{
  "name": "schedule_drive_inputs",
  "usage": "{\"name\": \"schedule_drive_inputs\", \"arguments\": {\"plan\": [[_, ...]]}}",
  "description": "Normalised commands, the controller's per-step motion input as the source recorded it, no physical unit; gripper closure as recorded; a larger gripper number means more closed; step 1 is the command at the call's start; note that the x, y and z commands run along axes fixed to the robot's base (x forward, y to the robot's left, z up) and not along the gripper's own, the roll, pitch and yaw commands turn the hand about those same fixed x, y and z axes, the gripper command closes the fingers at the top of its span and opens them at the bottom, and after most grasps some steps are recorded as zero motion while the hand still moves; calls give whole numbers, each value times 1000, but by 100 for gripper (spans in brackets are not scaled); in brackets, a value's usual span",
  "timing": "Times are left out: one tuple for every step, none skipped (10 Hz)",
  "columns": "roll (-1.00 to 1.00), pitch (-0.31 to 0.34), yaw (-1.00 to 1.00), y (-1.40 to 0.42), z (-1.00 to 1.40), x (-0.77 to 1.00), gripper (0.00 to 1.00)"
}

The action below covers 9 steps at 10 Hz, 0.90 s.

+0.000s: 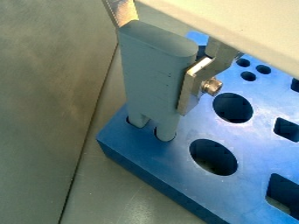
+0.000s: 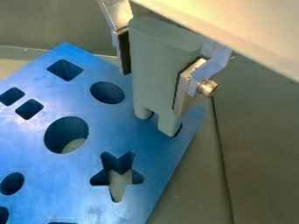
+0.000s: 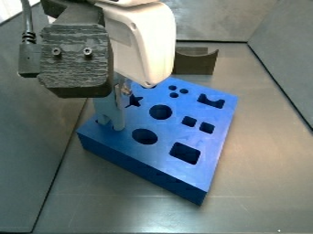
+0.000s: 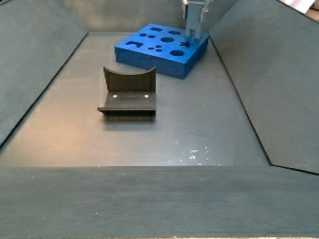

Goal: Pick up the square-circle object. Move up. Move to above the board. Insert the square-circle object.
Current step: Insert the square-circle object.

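Grey metal table [image 4: 162, 140] with sloped grey walls, seen in both side views. Nearest in a side view, a dark L-shaped fixture [image 4: 127, 91] stands on the table, well apart from the large thick bright blue square board [image 4: 159, 49] with star, circle, square and rectangle cut-outs, which lies farther back. The claw [image 2: 162, 54] hangs over one edge of the board, clenched on the tall slender pale grey-blue square-circle object [image 2: 155, 66]; silver finger plates [image 1: 194, 77] press its sides in both wrist views. The peg stands upright, its lower end reaching the board's top close to the edge, beside a round hole [image 1: 232, 107]. How deep it sits cannot be told. In a side view the arm's dark camera block hides the upper part of the peg.
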Motion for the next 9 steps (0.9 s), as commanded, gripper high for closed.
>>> {"name": "schedule_drive_inputs", "arguments": {"plan": [[50, -77, 0, -171, -500, 311, 100], [7, 0, 0, 0, 0, 0, 100], [0, -4, 0, 0, 0, 0, 100], [6, 0, 0, 0, 0, 0, 100], [9, 0, 0, 0, 0, 0, 100], [124, -281, 0, -163, -660, 0, 100], [7, -251, 0, 0, -546, 0, 100], [13, 0, 0, 0, 0, 0, 100], [0, 0, 0, 0, 0, 0, 100]]}}
